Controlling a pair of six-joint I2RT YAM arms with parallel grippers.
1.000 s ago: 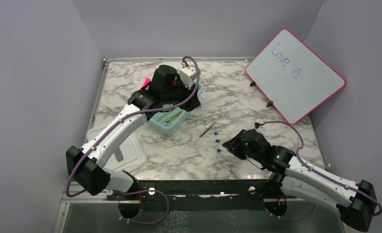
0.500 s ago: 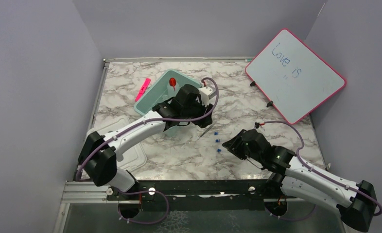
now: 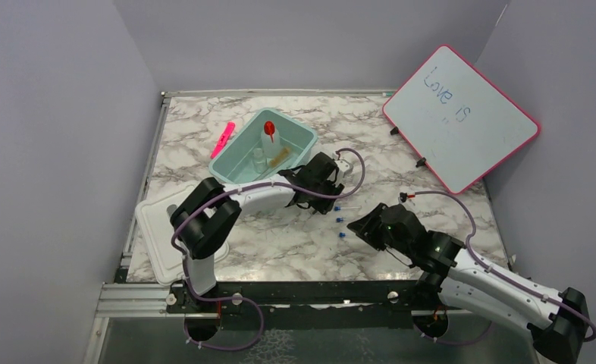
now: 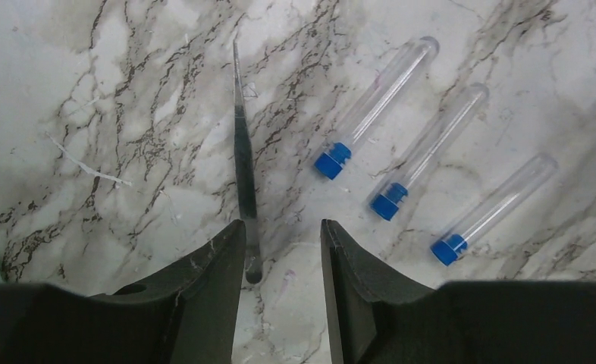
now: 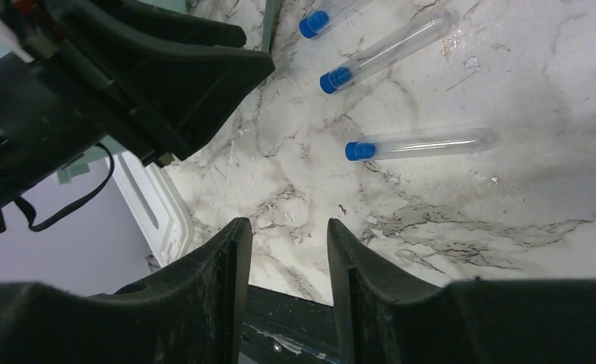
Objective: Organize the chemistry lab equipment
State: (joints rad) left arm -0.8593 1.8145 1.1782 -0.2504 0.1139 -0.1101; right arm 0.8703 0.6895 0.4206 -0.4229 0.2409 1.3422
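Seen from above, the left tool (image 3: 324, 182) covers the metal tongs (image 4: 243, 163), and the blue-capped tubes (image 3: 340, 221) are mere specks. In the right wrist view, the top edge cuts off the farthest tube (image 5: 327, 15). The smaller contents of the bin (image 3: 299, 133) are too small to name.

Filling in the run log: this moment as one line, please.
left tool: open, above metal tongs end | right tool: open, empty | blue-capped tubes: three, on table

Marble-patterned table (image 3: 371, 144) (grey-veined) enclosed by lavender walls (image 3: 52, 152).
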